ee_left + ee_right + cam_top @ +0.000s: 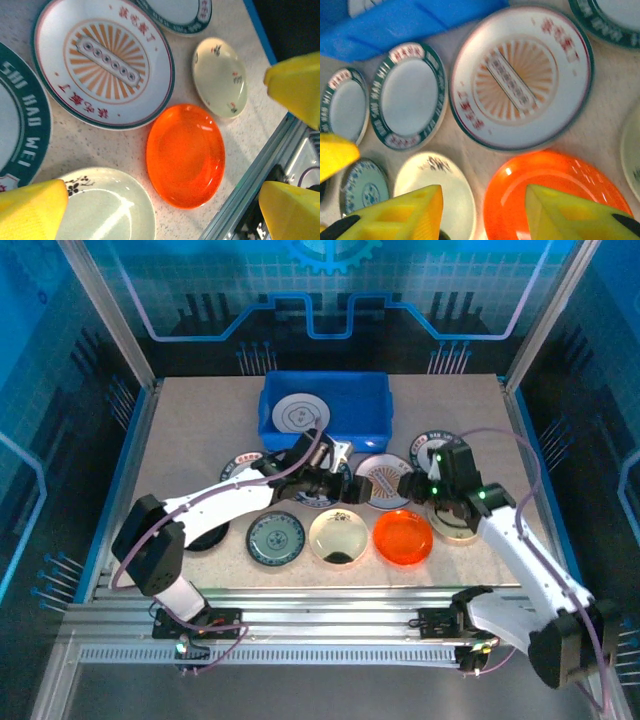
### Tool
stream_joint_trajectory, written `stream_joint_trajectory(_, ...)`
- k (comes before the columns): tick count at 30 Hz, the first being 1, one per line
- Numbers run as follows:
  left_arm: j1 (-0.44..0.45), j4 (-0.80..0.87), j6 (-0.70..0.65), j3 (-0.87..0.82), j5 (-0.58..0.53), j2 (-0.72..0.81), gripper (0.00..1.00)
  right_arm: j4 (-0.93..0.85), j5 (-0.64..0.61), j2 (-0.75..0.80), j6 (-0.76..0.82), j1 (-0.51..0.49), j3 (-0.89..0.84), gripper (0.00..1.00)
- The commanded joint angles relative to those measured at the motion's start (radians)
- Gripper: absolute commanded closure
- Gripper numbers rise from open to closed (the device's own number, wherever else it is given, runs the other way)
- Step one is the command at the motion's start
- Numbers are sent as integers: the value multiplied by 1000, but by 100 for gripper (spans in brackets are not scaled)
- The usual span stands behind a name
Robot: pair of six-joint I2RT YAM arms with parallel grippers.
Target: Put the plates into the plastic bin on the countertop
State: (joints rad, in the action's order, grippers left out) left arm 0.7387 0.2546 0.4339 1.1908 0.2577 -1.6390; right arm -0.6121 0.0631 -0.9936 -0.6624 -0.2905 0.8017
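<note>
Inspecting the left gripper [164, 195] first: finding its jaws spread as wide as they go, gripping nothing, hanging above the left edge of the sunburst plate. Inspecting the right gripper [482, 192] next: finding its jaws roughly half apart, likewise gripping nothing, hovering over the far rim of the orange plate. Noting what looks like a yellow finger of each gripper at the edge of the other's wrist view, and so judging the two to be working close together.

Moving outward: recording the sunburst plate [105, 62] lying just beyond the orange one, a flowered cream plate [220, 77] to its side and a green-rimmed plate [410, 102] further off, all flat on the countertop [190, 430]. Locating the plastic bin [365, 432] at the far side of the countertop, holding a single white plate [300, 412] toward its left side. Counting most plates as not yet binned.

Flagging hazards, as judgement only:
- Risking a clash of fingers by sending both grippers at one plate.
- Risking a slip by pinching a glossy, shallow rim lying flat.
- Risking a shove of the orange plate into its near neighbours or toward the front rail [300, 600] by descending off-centre.
- Risking a knock against the bin wall when carrying across the crowded row.
</note>
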Motion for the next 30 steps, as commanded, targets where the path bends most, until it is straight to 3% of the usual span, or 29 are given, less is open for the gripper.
stream_joint_trajectory(1, 38, 35, -41, 34, -15, -49, 3, -107, -17, 104, -78, -12, -89, 53)
stream_joint_trajectory(5, 71, 36, -50, 61, -10, -114, 11, -181, -13, 178, -89, -12, -136, 53)
stream_joint_trajectory(11, 90, 67, -68, 117, -17, -212, 35, -180, 27, 231, -123, -12, -214, 55)
stream_joint_trajectory(30, 126, 174, -124, 312, -31, -433, 59, -111, 34, 264, -148, -3, -327, 58)
